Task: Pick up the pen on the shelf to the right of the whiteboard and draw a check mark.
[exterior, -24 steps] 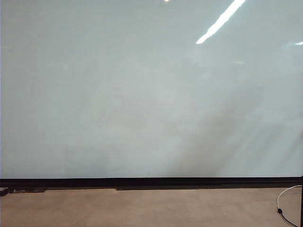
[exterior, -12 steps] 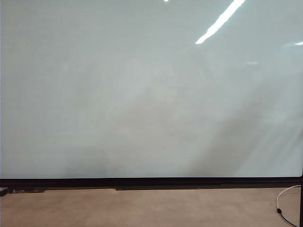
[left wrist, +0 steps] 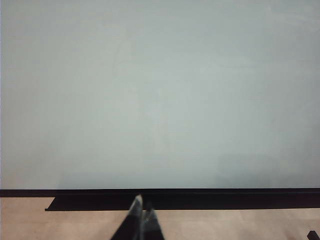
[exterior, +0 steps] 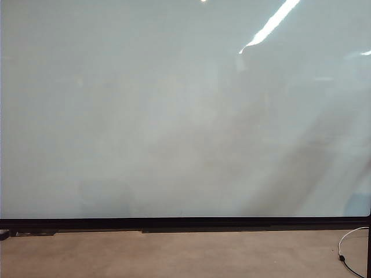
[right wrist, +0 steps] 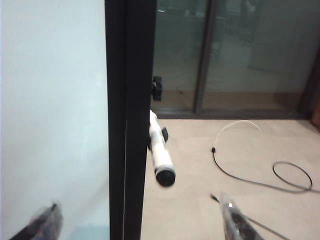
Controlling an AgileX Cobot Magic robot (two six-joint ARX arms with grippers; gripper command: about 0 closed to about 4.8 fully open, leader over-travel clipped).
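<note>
The whiteboard [exterior: 174, 116] fills the exterior view, blank and glossy; neither gripper shows there. In the right wrist view its black frame edge [right wrist: 125, 100] stands upright, and the pen [right wrist: 160, 150], a white barrel with a black end, juts out from a small black mount beside that edge. My right gripper [right wrist: 139, 205] is open, one finger in front of the board and the other over the floor, the pen ahead of it and apart from it. My left gripper [left wrist: 142, 206] is shut on nothing, low in front of the whiteboard [left wrist: 150, 90].
A black ledge [left wrist: 175, 200] runs under the board's lower frame. A thin cable [right wrist: 260, 175] lies looped on the tan floor beyond the board's right edge, and the same cable [exterior: 346, 249] shows in the exterior view. Dark glass doors [right wrist: 225, 50] stand behind.
A dim shadow-like reflection on the board has drifted toward the right and a faint bluish patch has appeared at its lower right corner. Nothing else in the exterior view has moved.
</note>
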